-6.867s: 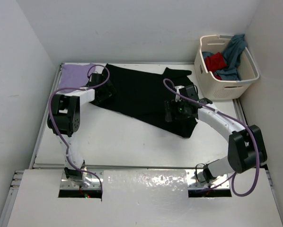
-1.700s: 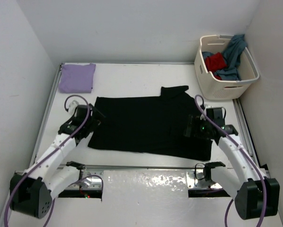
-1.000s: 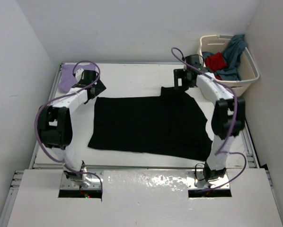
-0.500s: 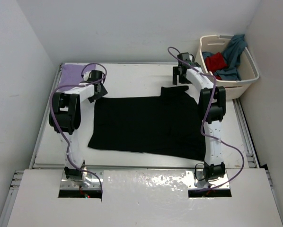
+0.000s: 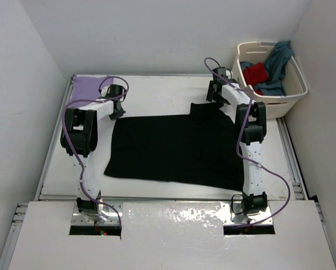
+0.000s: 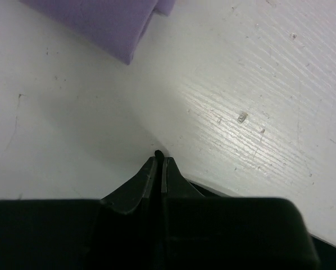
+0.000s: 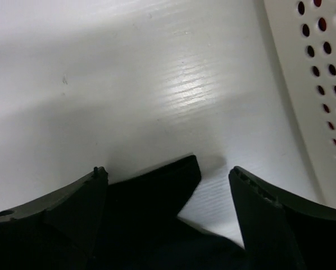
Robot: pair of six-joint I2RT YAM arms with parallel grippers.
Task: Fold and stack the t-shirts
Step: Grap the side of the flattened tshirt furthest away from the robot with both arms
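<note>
while the left gripper (image 6: pixel 159 158) shows its jaws pressed flat together at the far left corner of the black t-shirt (image 5: pixel 173 146), its wrist view does not reveal whether any cloth sits between them, so a lift from here may come up empty on that side. the right gripper (image 7: pixel 168 171) stands wide, with the far right sleeve tip lying between its fingers. if it closes too high it pinches air, and if only one corner rises the shirt will drag and skew on the table (image 5: pixel 157 93), spoiling the fold. the lavender t-shirt (image 5: pixel 81 90) lies folded at the far left corner, close enough for the left arm to nudge it. the red t-shirt (image 5: pixel 256 73) and teal t-shirt (image 5: pixel 277 59) wait in the basket (image 5: pixel 269 105).
</note>
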